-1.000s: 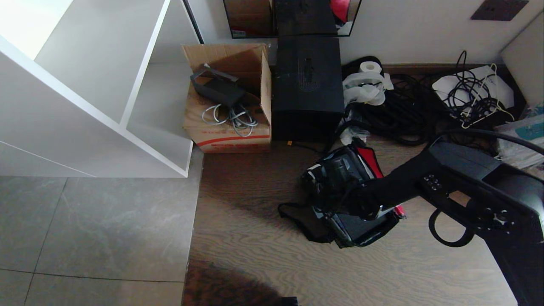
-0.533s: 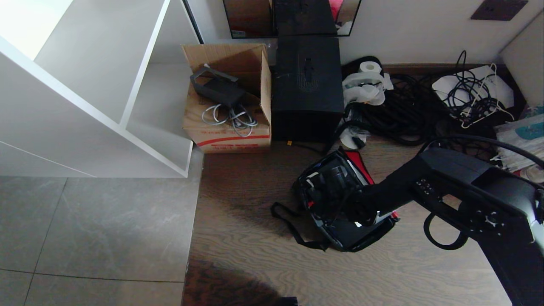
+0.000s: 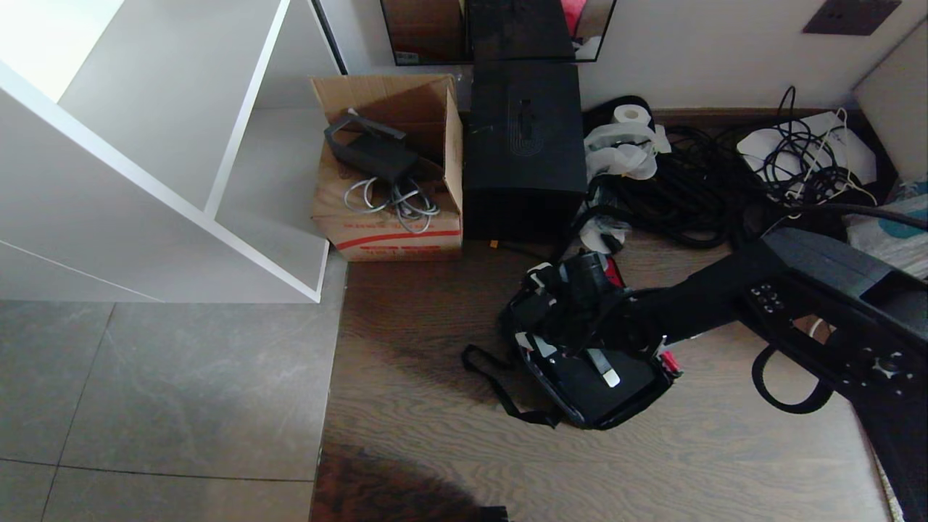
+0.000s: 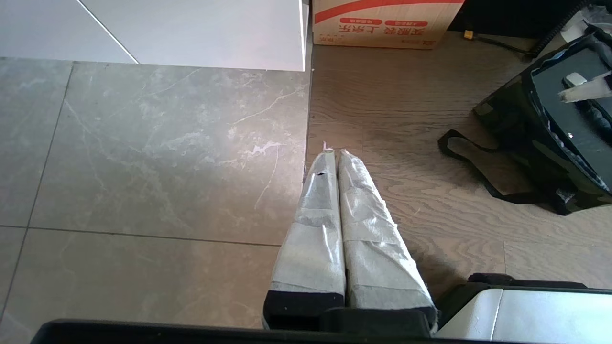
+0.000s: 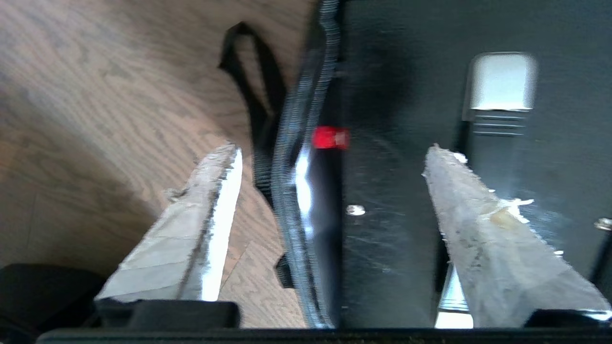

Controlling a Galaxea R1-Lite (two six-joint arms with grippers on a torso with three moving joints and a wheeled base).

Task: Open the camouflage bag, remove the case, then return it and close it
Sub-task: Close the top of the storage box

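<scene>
The left gripper (image 4: 334, 155), fingers pressed together, hangs over the floor left of the camouflage bag (image 3: 623, 406). That bag lies open on the wood floor in front of the tall black box (image 3: 523, 145), with the case (image 3: 580, 373) inside it. The right gripper (image 5: 332, 153) hovers over the bag's near edge, fingers spread, holding nothing.

My soft camouflage fabric bag (image 3: 580, 406) lies open on the wooden floor, the flat black hard case (image 3: 591, 380) inside it.
</scene>
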